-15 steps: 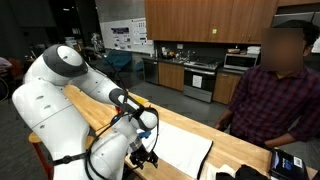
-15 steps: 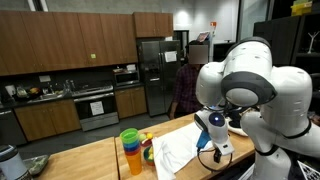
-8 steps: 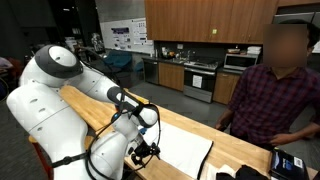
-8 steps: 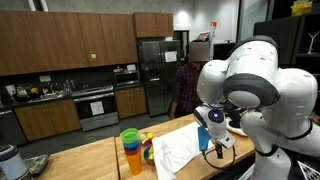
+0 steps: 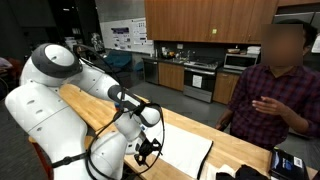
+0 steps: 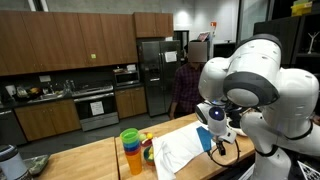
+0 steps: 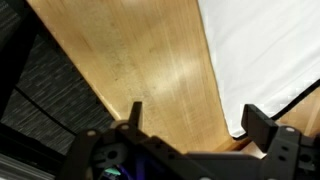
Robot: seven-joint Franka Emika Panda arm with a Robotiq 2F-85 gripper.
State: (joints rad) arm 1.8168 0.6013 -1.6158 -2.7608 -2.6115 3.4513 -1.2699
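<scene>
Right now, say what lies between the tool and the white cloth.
Nothing but bare wooden tabletop, in the wrist view between tool and cloth.

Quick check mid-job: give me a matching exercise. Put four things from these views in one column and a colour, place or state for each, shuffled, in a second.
Things:
1. gripper
2. cloth
3. cups
4. person

Descriptions:
A. stacked, green on top
B. plaid shirt, at the far side of the table
C. white, spread flat on the wood
D. open, holding nothing, above the cloth's edge

Pairs: 1-D, 2-C, 3-A, 4-B
</scene>
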